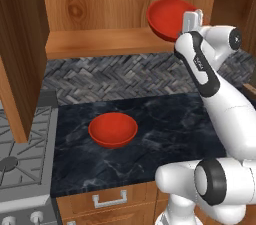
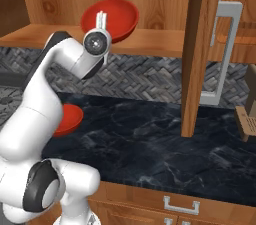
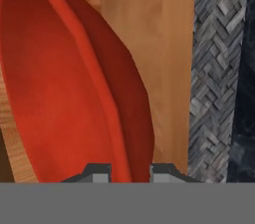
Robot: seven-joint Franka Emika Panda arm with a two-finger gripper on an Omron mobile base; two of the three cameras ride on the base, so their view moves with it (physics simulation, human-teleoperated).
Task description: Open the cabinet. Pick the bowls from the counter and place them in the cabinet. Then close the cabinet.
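Bench (image 1: 170,124) bowl (image 2: 69,119) half hidden behind arm; claw (image 3: 130,172) pinches second bowl (image 1: 167,16) rim, tips cropped.

Dark marbled counter (image 1: 170,129), one red bowl (image 1: 113,129) resting on it near its left edge beside the stove (image 1: 20,164)

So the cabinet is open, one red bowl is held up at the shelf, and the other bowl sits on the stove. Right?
Not quite. The other bowl sits on the counter, beside the stove, as the left base view shows. The rest holds: the cabinet is open, and the gripper holds the first bowl up at the shelf.
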